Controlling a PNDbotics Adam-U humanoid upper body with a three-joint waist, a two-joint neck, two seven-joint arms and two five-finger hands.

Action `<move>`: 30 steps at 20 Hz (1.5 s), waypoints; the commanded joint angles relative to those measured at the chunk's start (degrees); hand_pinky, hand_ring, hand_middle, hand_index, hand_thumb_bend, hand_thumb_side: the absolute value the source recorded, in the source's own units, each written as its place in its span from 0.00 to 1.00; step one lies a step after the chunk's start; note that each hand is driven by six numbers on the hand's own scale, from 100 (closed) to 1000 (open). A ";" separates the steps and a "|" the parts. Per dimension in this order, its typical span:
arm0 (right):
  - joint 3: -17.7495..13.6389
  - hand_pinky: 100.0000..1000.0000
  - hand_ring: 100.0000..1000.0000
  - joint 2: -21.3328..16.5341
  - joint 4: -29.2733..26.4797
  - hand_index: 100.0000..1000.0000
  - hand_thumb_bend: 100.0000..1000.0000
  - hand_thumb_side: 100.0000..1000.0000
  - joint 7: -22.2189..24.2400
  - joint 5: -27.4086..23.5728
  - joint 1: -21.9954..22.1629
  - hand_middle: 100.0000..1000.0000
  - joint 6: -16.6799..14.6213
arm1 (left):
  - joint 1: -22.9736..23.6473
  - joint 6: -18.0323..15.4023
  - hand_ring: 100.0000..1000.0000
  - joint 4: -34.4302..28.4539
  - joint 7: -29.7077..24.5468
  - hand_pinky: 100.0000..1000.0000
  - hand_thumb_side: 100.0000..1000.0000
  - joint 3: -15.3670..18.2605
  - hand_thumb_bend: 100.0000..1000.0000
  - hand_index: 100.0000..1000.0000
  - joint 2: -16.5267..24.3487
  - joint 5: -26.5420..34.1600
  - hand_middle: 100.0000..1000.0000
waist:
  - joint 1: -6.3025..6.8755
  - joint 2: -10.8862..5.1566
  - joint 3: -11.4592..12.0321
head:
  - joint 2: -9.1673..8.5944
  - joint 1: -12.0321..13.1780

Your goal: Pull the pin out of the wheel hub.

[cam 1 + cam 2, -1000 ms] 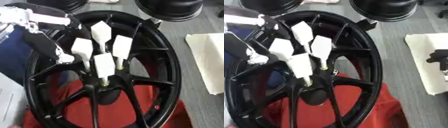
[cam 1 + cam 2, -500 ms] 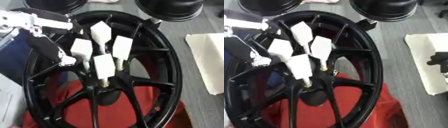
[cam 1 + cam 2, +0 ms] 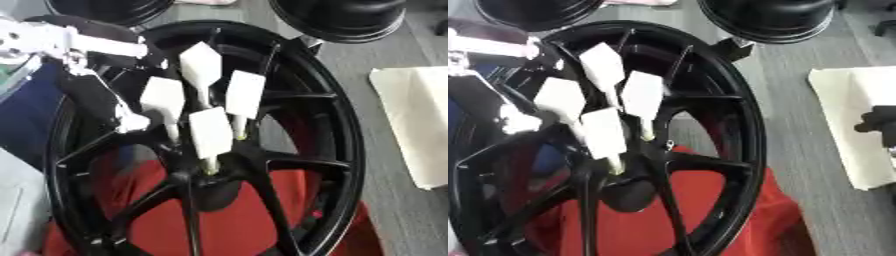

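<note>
Grasp step: the left hand [image 3: 105, 95] hangs beside the white pins [image 3: 210, 132] in the wheel hub [image 3: 206, 175], apparently grasping the leftmost one; next, pull that pin out.

Black wheel, white pins, red cloth

The wheel hub [image 3: 289, 125] is glossy black; its four pins [image 3: 211, 132] are white with yellowish tips. A red cloth [image 3: 227, 220] shows beneath, on grey floor [image 3: 798, 125]. A cream sheet [image 3: 420, 125] lies right; the left hand [image 3: 96, 85] is black and white.
</note>
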 commanded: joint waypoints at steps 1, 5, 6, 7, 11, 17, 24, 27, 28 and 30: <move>-0.53 0.83 0.63 -0.94 -1.18 0.73 0.00 0.50 0.00 -0.10 0.07 0.62 0.09 | -1.15 1.80 0.54 -2.30 2.45 0.60 0.07 2.41 0.00 0.38 1.90 2.58 0.34 | -0.07 -1.45 0.16 | -0.44 -0.23; -0.65 0.83 0.63 -1.09 -1.18 0.73 0.00 0.50 -0.03 -0.28 0.18 0.62 0.07 | -0.71 3.17 0.51 -5.35 5.52 0.58 0.08 4.79 0.00 0.28 4.15 4.21 0.29 | -0.02 -1.85 0.62 | -0.07 -0.55; -0.67 0.83 0.63 -1.12 -1.18 0.73 0.00 0.50 -0.02 -0.32 0.20 0.62 0.08 | -0.51 3.49 0.51 -6.11 6.06 0.58 0.08 5.41 0.00 0.27 4.69 4.66 0.28 | -0.03 -1.94 0.73 | 0.02 -0.64; -0.71 0.83 0.63 -1.14 -1.18 0.73 0.00 0.50 -0.03 -0.33 0.26 0.62 0.08 | -0.33 3.82 0.51 -6.86 6.63 0.57 0.08 6.11 0.00 0.25 5.21 5.17 0.27 | -0.04 -2.07 0.85 | 0.08 -0.71; -0.82 0.83 0.63 -1.22 -1.18 0.73 0.00 0.50 -0.11 -0.55 0.45 0.62 0.02 | 0.44 5.12 0.50 -9.52 9.03 0.56 0.08 9.25 0.00 0.24 7.33 7.76 0.25 | -0.11 -2.61 1.11 | 0.23 -0.94; -1.77 0.83 0.63 -1.67 -1.18 0.73 0.00 0.50 -0.88 -0.20 1.19 0.62 -0.48 | 9.78 5.39 0.50 -9.05 18.55 0.55 0.12 21.29 0.00 0.24 15.59 14.28 0.25 | 0.07 -2.98 3.42 | 1.27 -2.55; -2.92 0.83 0.63 -1.48 -1.18 0.73 0.00 0.50 -2.08 0.03 1.14 0.62 -1.12 | 31.85 3.52 0.51 1.88 38.07 0.56 0.13 37.47 0.00 0.27 22.50 19.73 0.26 | 0.03 -2.87 5.17 | 0.56 -5.02; -3.12 0.83 0.63 -1.13 -1.18 0.73 0.00 0.50 -2.37 0.01 0.89 0.62 -1.04 | 38.65 3.43 0.52 4.84 42.32 0.57 0.12 40.42 0.00 0.31 21.34 18.58 0.28 | -0.37 -2.63 6.25 | -0.06 -5.48; -3.13 0.83 0.63 -1.04 -1.18 0.73 0.00 0.50 -2.39 -0.02 0.74 0.62 -1.01 | 40.45 3.46 0.53 5.53 43.14 0.57 0.11 40.88 0.00 0.33 20.51 18.23 0.30 | -0.50 -2.53 6.55 | -0.27 -5.57; -3.04 0.83 0.63 -0.92 -1.18 0.73 0.00 0.50 -2.31 -0.12 0.38 0.62 -0.92 | 43.47 2.89 0.60 6.09 43.21 0.62 0.08 41.12 0.00 0.49 18.75 17.81 0.43 | -0.70 -2.31 6.87 | -0.77 -5.57</move>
